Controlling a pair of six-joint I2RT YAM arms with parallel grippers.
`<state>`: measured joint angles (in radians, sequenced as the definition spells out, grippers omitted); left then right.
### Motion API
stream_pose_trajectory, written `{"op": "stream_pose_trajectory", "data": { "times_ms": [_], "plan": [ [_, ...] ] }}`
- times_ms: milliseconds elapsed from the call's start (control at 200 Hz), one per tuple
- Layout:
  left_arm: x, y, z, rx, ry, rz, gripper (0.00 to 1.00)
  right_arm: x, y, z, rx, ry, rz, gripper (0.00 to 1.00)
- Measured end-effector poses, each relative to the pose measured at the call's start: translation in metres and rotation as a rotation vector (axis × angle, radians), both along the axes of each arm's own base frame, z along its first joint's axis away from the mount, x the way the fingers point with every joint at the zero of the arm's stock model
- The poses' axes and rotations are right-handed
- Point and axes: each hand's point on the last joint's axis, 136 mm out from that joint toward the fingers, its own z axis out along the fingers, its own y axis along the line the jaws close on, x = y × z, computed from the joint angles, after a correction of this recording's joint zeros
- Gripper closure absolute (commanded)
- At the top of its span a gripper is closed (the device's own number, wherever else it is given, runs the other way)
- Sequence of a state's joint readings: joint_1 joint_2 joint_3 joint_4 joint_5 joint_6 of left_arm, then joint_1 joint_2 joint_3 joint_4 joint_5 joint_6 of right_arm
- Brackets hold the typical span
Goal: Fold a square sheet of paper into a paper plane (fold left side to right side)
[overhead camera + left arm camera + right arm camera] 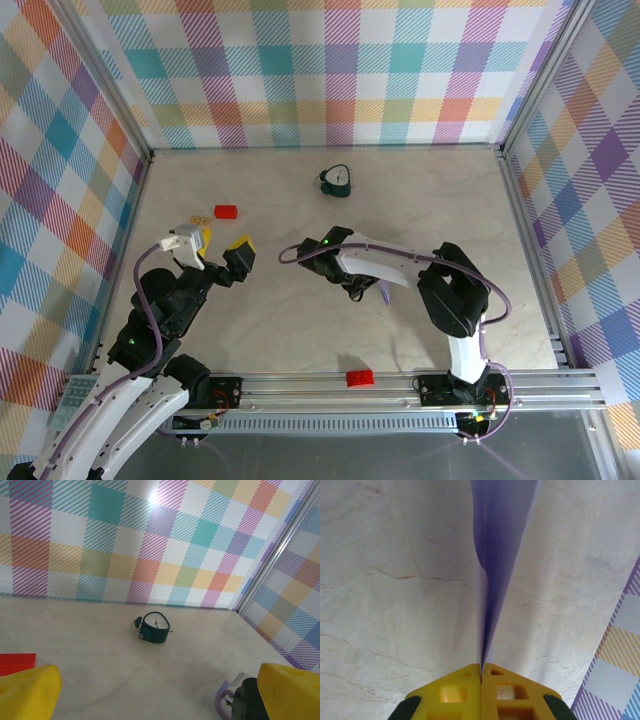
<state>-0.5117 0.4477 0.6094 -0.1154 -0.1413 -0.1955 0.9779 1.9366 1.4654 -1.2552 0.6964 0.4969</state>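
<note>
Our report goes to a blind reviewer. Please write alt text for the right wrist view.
The right gripper, its yellow fingers shut, pinches a thin pale lavender sheet of paper, which runs away from them as a narrow folded band over the pale marbled table.

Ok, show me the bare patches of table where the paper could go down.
Widest bare table lies between the teal clock and the right wall. Another patch sits between the two arms, beyond the near red block. Crowded: around the open left gripper, beside the far red block, and under the right gripper pinching the paper.
</note>
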Motion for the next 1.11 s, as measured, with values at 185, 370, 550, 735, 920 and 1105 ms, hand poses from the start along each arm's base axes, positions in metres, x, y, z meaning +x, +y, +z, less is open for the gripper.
{"op": "stream_pose_trajectory", "data": {
  "times_ms": [185,370,550,735,920,1105],
  "plan": [
    [0.000,0.000,-0.001,0.005,0.003,0.000,0.00,-0.007,0.013,-0.026,0.013,0.089,0.006,0.88],
    [0.002,-0.001,-0.006,0.016,0.022,-0.001,0.00,-0.014,0.025,-0.046,0.052,0.156,0.011,0.76],
    [0.005,-0.005,-0.011,0.025,0.041,-0.010,0.00,-0.015,0.037,-0.045,0.132,0.161,0.026,0.62],
    [0.008,-0.014,-0.019,0.038,0.070,-0.047,0.00,-0.015,0.043,-0.023,0.259,0.126,0.025,0.51],
    [0.010,-0.026,-0.023,0.043,0.093,-0.102,0.00,-0.016,0.034,-0.001,0.393,0.080,0.000,0.40],
    [0.014,-0.041,-0.023,0.012,0.103,-0.170,0.00,-0.015,0.012,0.019,0.588,-0.001,-0.065,0.24]
  ]
}}
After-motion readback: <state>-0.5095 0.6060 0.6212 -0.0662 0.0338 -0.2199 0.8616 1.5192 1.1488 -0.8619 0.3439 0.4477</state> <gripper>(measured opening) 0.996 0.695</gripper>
